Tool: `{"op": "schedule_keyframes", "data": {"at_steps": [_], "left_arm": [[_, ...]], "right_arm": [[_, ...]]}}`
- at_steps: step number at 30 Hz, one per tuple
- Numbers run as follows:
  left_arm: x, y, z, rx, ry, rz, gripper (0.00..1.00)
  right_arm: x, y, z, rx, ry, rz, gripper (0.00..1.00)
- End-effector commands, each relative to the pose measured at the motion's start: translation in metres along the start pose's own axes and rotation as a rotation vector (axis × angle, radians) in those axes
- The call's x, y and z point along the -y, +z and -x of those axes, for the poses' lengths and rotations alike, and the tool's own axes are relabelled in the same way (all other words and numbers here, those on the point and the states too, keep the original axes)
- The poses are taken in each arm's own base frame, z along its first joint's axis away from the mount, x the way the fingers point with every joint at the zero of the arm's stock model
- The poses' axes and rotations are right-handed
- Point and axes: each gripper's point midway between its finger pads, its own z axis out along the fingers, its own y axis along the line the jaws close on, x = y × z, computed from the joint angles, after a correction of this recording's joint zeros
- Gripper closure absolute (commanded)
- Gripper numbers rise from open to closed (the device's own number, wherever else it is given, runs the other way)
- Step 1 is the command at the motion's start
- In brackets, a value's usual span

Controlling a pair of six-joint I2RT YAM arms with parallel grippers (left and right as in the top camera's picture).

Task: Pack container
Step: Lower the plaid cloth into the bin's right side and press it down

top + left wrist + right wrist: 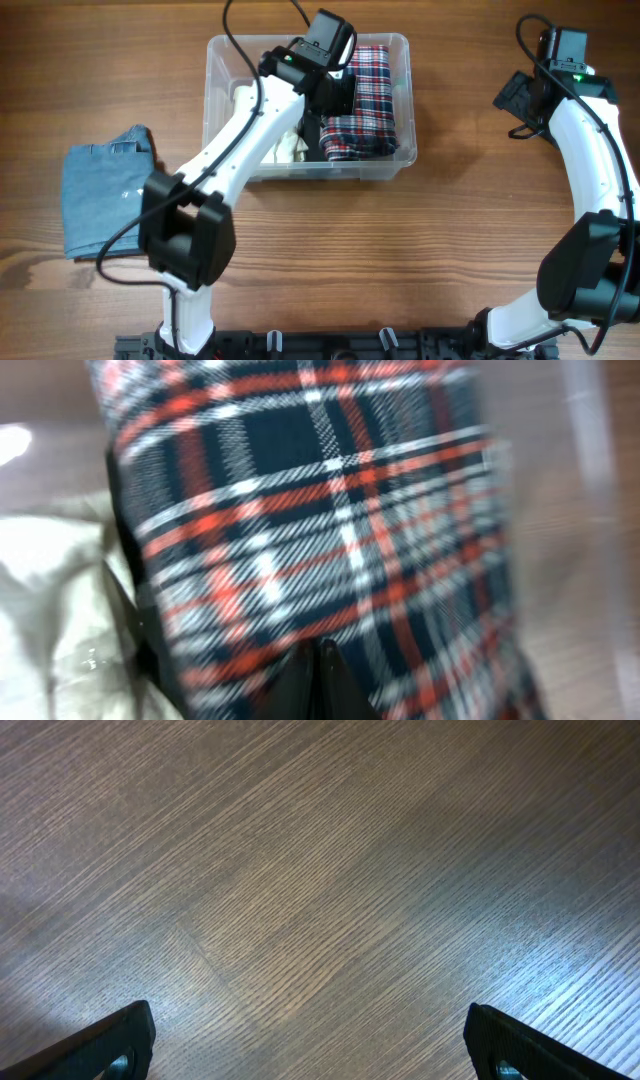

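The container (216, 60) is a clear plastic tub at the back middle of the table. A folded plaid cloth (368, 100) in navy, red and white lies in its right half, and a white cloth (290, 146) lies in its left half. My left gripper (335, 97) is inside the tub at the plaid cloth's left edge. In the left wrist view its fingers (322, 672) are pressed together against the plaid cloth (330, 510), with nothing seen between them. My right gripper (515, 100) is wide open (310, 1025) over bare wood, far right of the tub.
A folded blue denim garment (105, 190) lies on the wooden table (450, 230) left of the tub. The tub's clear wall (600, 470) shows to the right of the plaid cloth in the left wrist view.
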Motion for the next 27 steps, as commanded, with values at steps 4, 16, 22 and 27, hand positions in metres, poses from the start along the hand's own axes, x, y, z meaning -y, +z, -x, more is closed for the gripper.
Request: {"op": "schedule_keyframes", "data": {"at_steps": [4,16,22,27], "left_arm": [[-0.018,0.045,-0.028,-0.129,-0.046,0.062,0.96],[0.012,-0.033,0.015,0.085,-0.015,-0.027,0.96],[0.017,-0.011,-0.015,-0.018,-0.04,-0.031,0.96],[0.019,0.016,-0.049,-0.108,-0.036,-0.007,0.96]], "right_arm": [[0.0,0.005,-0.001,-0.008,0.012,-0.004,0.0],[0.0,0.005,-0.001,-0.007,0.013,-0.003,0.0],[0.0,0.005,-0.001,-0.006,0.014,-0.003,0.0],[0.0,0.005,-0.001,-0.006,0.014,-0.003,0.0]]}}
